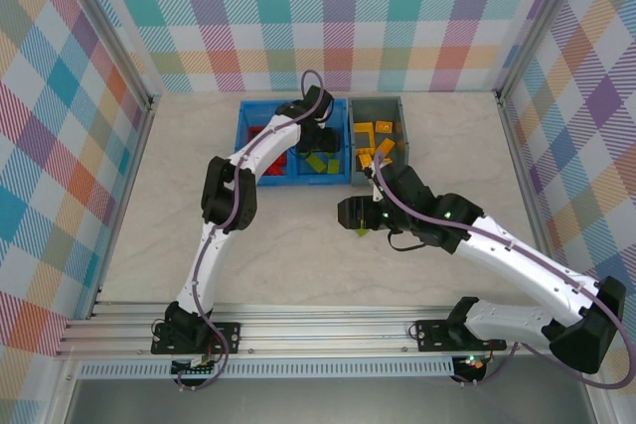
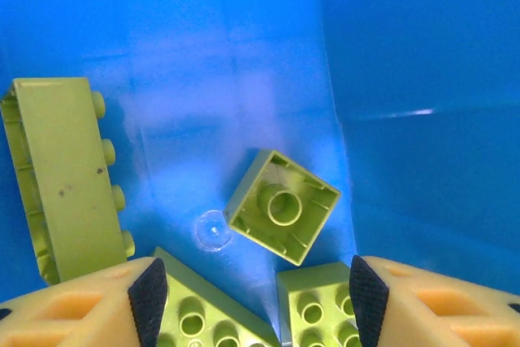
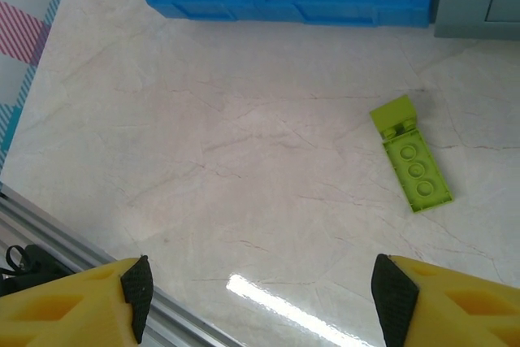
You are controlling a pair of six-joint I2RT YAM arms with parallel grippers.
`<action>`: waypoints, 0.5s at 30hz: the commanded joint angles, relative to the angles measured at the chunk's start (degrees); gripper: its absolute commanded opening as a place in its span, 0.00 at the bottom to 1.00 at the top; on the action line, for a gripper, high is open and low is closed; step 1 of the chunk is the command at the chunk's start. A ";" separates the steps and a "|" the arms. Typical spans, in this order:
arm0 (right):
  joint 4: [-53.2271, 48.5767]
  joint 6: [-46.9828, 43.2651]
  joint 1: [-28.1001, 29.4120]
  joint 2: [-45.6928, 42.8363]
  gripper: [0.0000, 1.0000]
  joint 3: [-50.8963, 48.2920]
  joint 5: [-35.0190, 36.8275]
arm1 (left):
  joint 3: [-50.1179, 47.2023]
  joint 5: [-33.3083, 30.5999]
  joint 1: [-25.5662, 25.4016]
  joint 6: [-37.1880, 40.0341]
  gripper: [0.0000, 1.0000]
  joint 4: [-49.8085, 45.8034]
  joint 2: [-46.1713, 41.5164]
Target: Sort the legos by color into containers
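My left gripper (image 1: 320, 132) hangs open inside the right compartment of the blue bin (image 1: 288, 182). In its wrist view the open gripper (image 2: 253, 298) is just above lime green legos: an upturned square one (image 2: 282, 206), a long one on its side (image 2: 65, 176) and two studded ones (image 2: 203, 318) between the fingers. Red legos (image 1: 268, 153) lie in the left compartment, yellow-orange ones (image 1: 376, 141) in the grey bin (image 1: 376, 104). My right gripper (image 1: 348, 213) is open over the table, holding nothing. Two green legos lie end to end on the table ahead and right of the right gripper (image 3: 264, 298).
The blue bin (image 3: 284, 7) and grey bin (image 3: 479, 6) stand side by side at the back of the marble-look table. A metal rail (image 1: 328, 330) runs along the near edge, and checked walls close in the sides.
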 commanded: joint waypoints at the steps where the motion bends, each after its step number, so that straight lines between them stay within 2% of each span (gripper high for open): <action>1: -2.75 -2.99 0.06 1.27 0.75 0.02 2.50 | 0.25 0.28 -0.67 -1.08 0.64 -1.66 -8.71; 4: -5.47 -7.47 -0.64 4.53 0.76 0.13 3.07 | -4.44 -0.66 -1.32 -2.23 0.66 -0.26 -15.87; 7: -7.03 -11.78 -1.26 8.52 0.77 0.35 2.86 | -13.78 -1.01 -1.94 -4.92 0.67 3.39 -25.44; 10: -7.87 -15.27 -2.22 13.49 0.78 1.39 2.35 | -27.42 -0.27 -3.26 -8.17 0.68 8.71 -37.67; 15: -6.19 -21.33 -4.73 22.77 0.80 4.69 2.18 | -51.33 0.72 -8.21 -12.95 0.70 15.70 -58.57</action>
